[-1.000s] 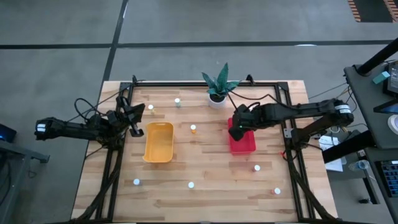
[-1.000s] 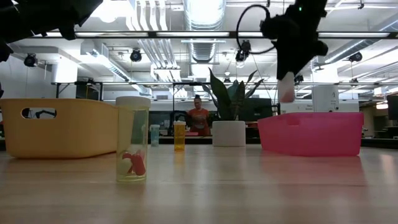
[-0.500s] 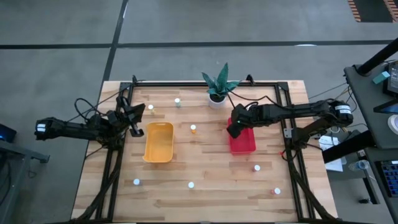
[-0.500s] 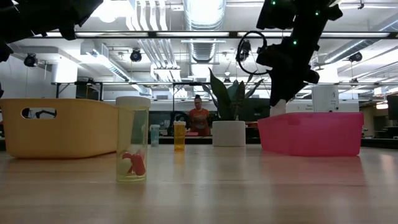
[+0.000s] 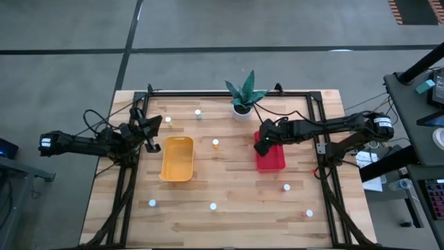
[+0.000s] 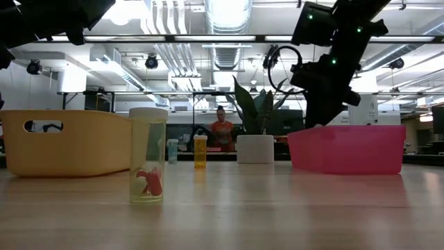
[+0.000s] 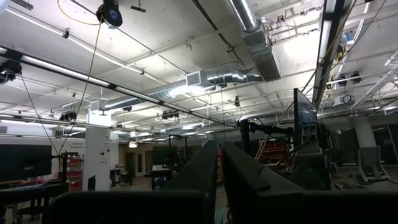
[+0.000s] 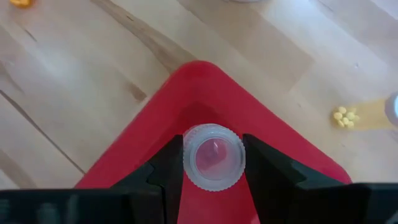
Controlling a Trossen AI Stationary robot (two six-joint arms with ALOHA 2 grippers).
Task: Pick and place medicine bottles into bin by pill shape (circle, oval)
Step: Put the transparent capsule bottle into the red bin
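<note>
Medicine bottle (image 8: 214, 157), white cap toward the wrist camera, stands upright between the fingers of the right gripper (image 5: 262, 144), which clasps it directly over the far left corner of the red bin (image 5: 273, 160), so the drop is straight down. Left gripper (image 5: 148, 132) waits clenched and empty, beside the yellow bin (image 5: 177, 158). Compared with a second ago, the right gripper has sunk from well above the rim to rim level.

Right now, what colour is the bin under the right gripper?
Red bin, clearest in the right wrist view.
</note>
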